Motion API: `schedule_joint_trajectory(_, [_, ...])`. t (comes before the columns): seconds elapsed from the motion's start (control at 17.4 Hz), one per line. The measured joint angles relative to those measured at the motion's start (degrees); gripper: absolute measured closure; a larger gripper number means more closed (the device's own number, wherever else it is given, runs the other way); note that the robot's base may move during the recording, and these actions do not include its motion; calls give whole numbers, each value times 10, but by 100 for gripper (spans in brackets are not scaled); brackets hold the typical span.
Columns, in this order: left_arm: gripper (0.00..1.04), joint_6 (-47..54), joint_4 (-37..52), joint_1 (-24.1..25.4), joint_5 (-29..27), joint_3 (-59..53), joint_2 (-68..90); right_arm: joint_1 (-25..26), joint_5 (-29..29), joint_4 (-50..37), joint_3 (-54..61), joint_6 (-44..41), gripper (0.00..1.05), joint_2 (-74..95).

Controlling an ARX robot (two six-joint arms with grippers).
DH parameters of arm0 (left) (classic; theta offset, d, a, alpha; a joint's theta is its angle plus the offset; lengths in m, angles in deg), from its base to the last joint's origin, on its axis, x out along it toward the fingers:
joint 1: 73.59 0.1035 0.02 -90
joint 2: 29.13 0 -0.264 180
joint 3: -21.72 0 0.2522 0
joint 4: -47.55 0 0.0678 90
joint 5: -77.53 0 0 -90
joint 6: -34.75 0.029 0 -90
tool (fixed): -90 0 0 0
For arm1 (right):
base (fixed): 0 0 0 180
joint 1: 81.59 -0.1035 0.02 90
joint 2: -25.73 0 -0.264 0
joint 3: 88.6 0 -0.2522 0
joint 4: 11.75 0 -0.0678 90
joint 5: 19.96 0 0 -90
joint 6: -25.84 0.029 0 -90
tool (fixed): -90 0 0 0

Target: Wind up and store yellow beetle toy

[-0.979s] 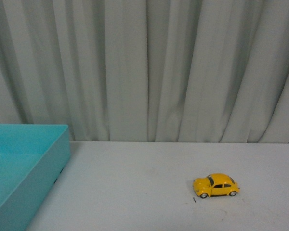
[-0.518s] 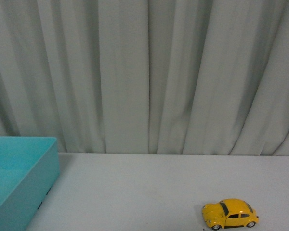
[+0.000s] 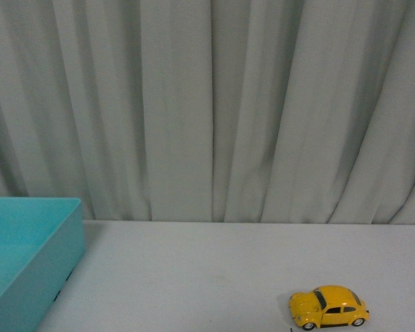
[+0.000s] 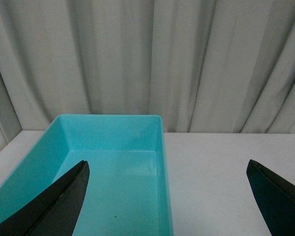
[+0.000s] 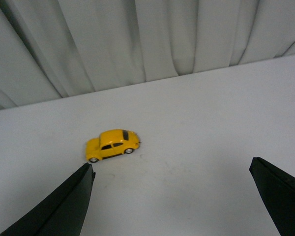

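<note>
The small glossy yellow beetle toy car (image 3: 328, 307) is sitting upright on its wheels on the white tabletop (image 3: 194, 270), on the robot's right side, well apart from the open turquoise plastic box (image 3: 34, 228) at the left. The right gripper (image 5: 172, 162) is facing the toy from apart, jaws spread wide and holding nothing. The left gripper (image 4: 167, 164) is hanging likewise released, facing the box. Risk assessed: the toy is resting on free wheels, so an off-centre closing is likely to send it rolling away, and its rounded glossy shell is inviting slippage. Nothing is standing between toy and box. A pleated grey curtain (image 3: 207, 104) is hanging behind the table
</note>
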Motion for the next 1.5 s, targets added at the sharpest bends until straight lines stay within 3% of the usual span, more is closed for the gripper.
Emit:
schedule_joint_trajectory(0.06, [7, 0, 0, 0, 0, 0, 0, 59, -50, -29, 0, 31, 7, 28])
schedule_joint_trajectory(0.23, [7, 0, 0, 0, 0, 0, 0, 303, -236, -364, -43, -6, 7, 347])
schedule_joint_trajectory(0.29, [7, 0, 0, 0, -1, 0, 0, 343, -261, -459, -81, -33, 7, 465])
schedule_joint_trajectory(0.35, [7, 0, 0, 0, 0, 0, 0, 357, -276, -531, -125, -63, 7, 564])
schedule_joint_trajectory(0.4, [7, 0, 0, 0, 0, 0, 0, 322, -289, -566, -222, -132, 7, 730])
schedule_joint_trajectory(0.52, [7, 0, 0, 0, 0, 0, 0, 259, -333, -548, -305, -174, 7, 834])
schedule_joint_trajectory(0.81, [7, 0, 0, 0, 0, 0, 0, 158, -445, -405, -541, -292, 7, 984])
schedule_joint_trajectory(0.92, [7, 0, 0, 0, 0, 0, 0, 127, -515, -247, -642, -404, 7, 1048])
schedule_joint_trajectory(1.04, [7, 0, 0, 0, 0, 0, 0, 111, -545, -102, -722, -521, 7, 1093])
schedule_joint_trajectory(1.27, [7, 0, 0, 0, 0, 0, 0, 93, -548, 182, -854, -776, 7, 1164])
schedule_joint_trajectory(1.5, [7, 0, 0, 0, 0, 0, 0, 54, -491, 409, -879, -1007, 7, 1213])
